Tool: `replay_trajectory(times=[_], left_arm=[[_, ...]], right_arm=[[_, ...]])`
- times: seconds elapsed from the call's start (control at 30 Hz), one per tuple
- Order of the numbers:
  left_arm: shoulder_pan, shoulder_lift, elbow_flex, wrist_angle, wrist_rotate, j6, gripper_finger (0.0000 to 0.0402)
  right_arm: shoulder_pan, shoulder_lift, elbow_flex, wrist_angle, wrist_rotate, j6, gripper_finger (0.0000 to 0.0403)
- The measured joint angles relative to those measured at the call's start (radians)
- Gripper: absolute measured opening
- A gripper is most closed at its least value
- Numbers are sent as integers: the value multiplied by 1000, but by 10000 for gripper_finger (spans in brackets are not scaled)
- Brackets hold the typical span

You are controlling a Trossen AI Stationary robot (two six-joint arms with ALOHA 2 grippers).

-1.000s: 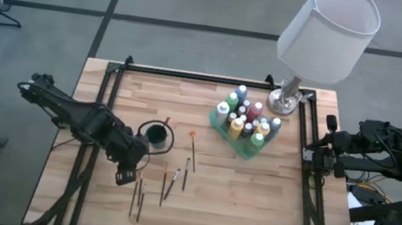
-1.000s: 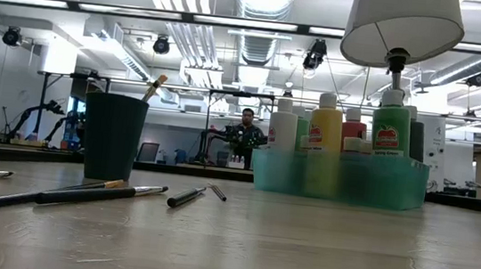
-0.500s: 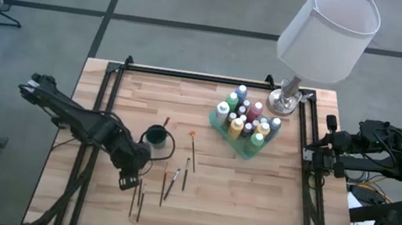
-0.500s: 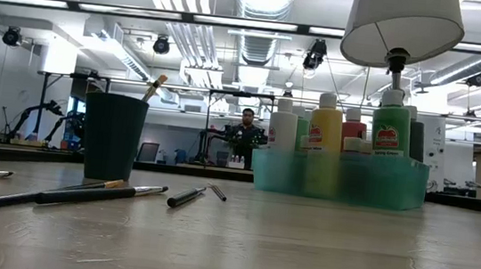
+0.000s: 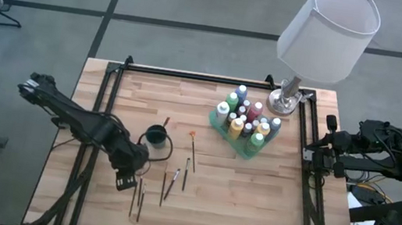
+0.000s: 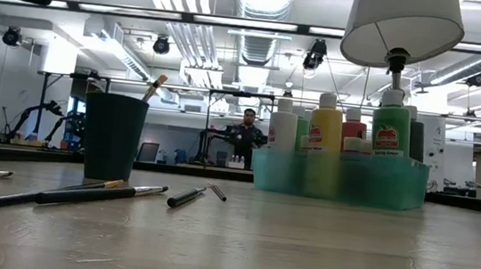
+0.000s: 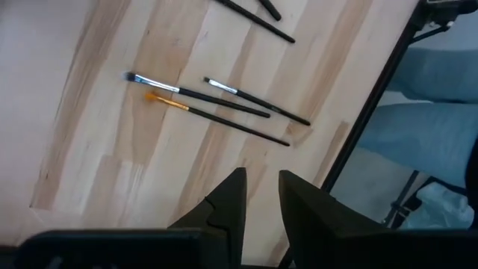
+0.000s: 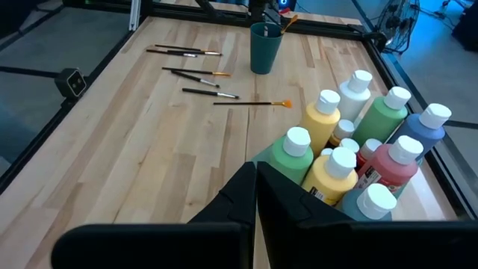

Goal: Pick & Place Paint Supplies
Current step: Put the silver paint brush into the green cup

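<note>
Several paint bottles (image 5: pixel 245 120) with white caps stand in a translucent green tray (image 5: pixel 218 128) at the table's far right; the right wrist view shows the bottles (image 8: pixel 351 161) close up. Thin brushes (image 5: pixel 172 183) lie on the wood near the table's middle. Three more brushes (image 5: pixel 137 198) lie by the near-left edge, and the left wrist view shows three brushes (image 7: pixel 216 101) there. One brush handle (image 6: pixel 154 85) sticks out of the dark green cup (image 5: pixel 155 134). My left gripper (image 5: pixel 126 182) hovers above the near-left brushes, narrowly open (image 7: pixel 261 190) and empty. My right gripper (image 8: pixel 255 175) waits shut at the right edge.
A lamp with a white shade (image 5: pixel 328 29) stands on its metal base (image 5: pixel 284 101) at the far right corner, behind the tray. A black frame rail (image 5: pixel 105 107) runs along the table's left and right sides. Bare wood lies at the near right.
My left gripper has moved a little toward the table's near edge and come down, ending above the near-left brushes. Nothing on the table has moved.
</note>
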Motion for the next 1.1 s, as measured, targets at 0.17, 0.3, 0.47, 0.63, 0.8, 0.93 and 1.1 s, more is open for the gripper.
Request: replay_trajectory(times=[0.17,0.3,0.47,0.63,0.8,0.93,1.1], left_arm=[[0,-28,0,0,-9,-24,85],[0,-50,0,0,-8,-64,85],[0,-65,0,0,-8,-130,86],[0,-64,0,-1,-9,-155,87],[0,-64,0,0,-10,-162,87],[0,-64,0,0,-11,-171,87],[7,-64,0,-1,-11,-170,87]], right_arm=[[0,0,0,0,0,0,8],[0,0,0,0,0,-5,8],[0,0,0,0,0,-5,8],[0,0,0,0,0,-1,8],[0,0,0,0,0,0,8],[0,0,0,0,0,-3,8],[0,0,0,0,0,-4,8]])
